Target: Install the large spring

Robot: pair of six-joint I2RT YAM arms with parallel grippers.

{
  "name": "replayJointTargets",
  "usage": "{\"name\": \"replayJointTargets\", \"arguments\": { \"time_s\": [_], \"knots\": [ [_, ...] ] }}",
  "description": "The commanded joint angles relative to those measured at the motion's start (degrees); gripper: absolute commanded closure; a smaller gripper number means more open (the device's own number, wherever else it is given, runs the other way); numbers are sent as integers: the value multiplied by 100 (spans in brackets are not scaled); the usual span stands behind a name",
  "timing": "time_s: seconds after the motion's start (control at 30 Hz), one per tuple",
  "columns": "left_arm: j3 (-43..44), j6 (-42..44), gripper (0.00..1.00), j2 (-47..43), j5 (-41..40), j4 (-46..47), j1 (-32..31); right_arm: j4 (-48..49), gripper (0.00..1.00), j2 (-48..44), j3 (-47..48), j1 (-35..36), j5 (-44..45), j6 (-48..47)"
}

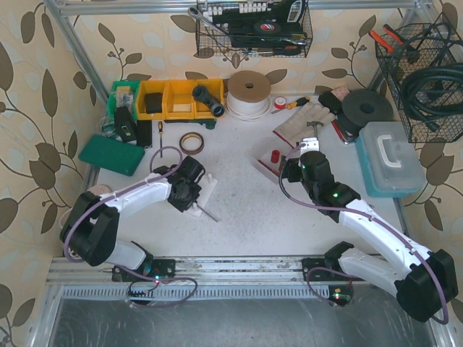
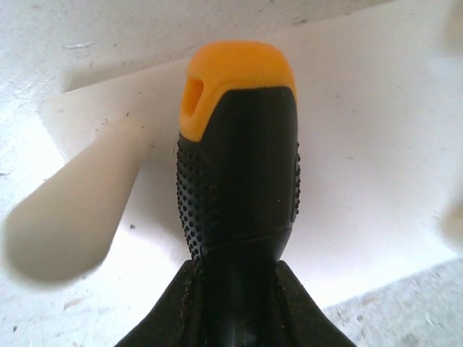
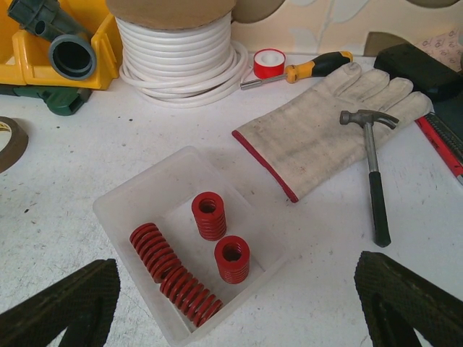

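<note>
The large spring (image 3: pixel 154 249) lies on its side in the clear tray (image 3: pixel 173 173), along the tray's left side, a second long one (image 3: pixel 189 295) at its end and two short springs (image 3: pixel 209 215) upright beside them. My right gripper (image 1: pixel 312 147) hangs near the tray, jaws wide apart on nothing. A glove (image 3: pixel 325 130) and hammer (image 3: pixel 372 173) lie just right of the tray. Well left of the tray, my left gripper (image 2: pixel 235 311) is clamped on a black tool handle (image 2: pixel 239 166) (orange-capped) over a white fixture (image 1: pixel 205 189).
</note>
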Motion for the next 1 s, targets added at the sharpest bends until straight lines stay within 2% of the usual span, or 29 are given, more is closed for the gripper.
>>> {"name": "replayJointTargets", "arguments": {
  "time_s": [0.0, 0.17, 0.27, 0.37, 0.47, 0.57, 0.7, 0.8, 0.97],
  "knots": [
    [354, 119, 100, -648, -161, -474, -83, -45, 12, -44, -31, 31, 121, -46],
    [726, 620, 100, -1171, -1025, -506, -74, -28, 12, -43, -49, 35, 134, -47],
    [904, 1384, 100, -1391, -1510, -84, 1, -28, 12, -44, -49, 34, 146, -55],
    [1395, 2867, 100, -1332, -1545, 92, 350, -31, 12, -53, -58, 39, 152, -53],
    [1989, 5397, 100, -1199, -1265, 289, 582, -27, 12, -53, -62, 41, 163, -54],
    [2231, 6458, 100, -1128, -2140, 37, 727, -1, 12, -53, -71, 35, 121, -46],
    [2420, 7882, 100, -530, -2480, 23, 1215, 29, 12, -51, -76, 35, 75, -40],
    [2728, 8507, 100, 227, -2751, -271, 1367, 32, 12, -95, -86, 34, 56, -39],
    [2650, 8944, 100, 889, -2772, 175, 1703, 76, 12, -126, -130, 43, 65, -33]
  ]
}}
